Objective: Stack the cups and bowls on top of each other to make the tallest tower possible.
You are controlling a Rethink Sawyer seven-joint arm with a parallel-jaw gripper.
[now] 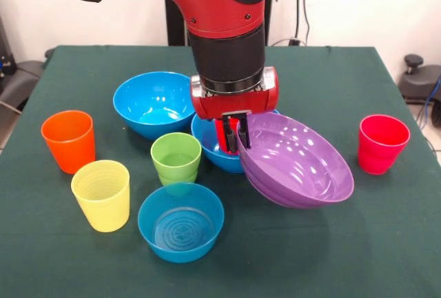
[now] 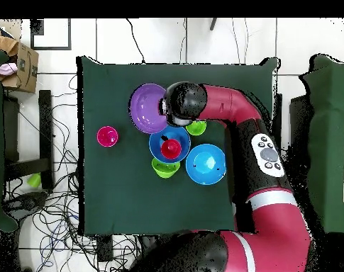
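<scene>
beside the red cup (image 2: 171, 148), which stands inside a large blue bowl (image 2: 160, 140), the gripper (image 1: 234, 134) holds the purple bowl (image 1: 296, 160) by its rim, fingers pinched on the near edge. the purple bowl hangs steeply tilted, its mouth facing the camera in the front view, its low side just off the table (image 1: 386, 243).

relative to the red cup: second large blue bowl (image 1: 153, 103) just beside the base bowl; light green cup (image 1: 176, 157), standing apart from the small green bowl, near; small blue bowl (image 1: 180, 221) beyond that; orange cup (image 1: 68, 140) and yellow cup (image 1: 102, 194) well apart; pinkish-red cup (image 1: 383, 143) well apart on the other side.

risks, as judged:
- rim-only pinch on a glossy wide bowl; it may swing or slip out during the lift.
- bowl must be levelled and centred over the red cup; released off-centre, it would probably tip off the narrow rim.
- hanging edge could clip the red cup on approach and topple it.
</scene>
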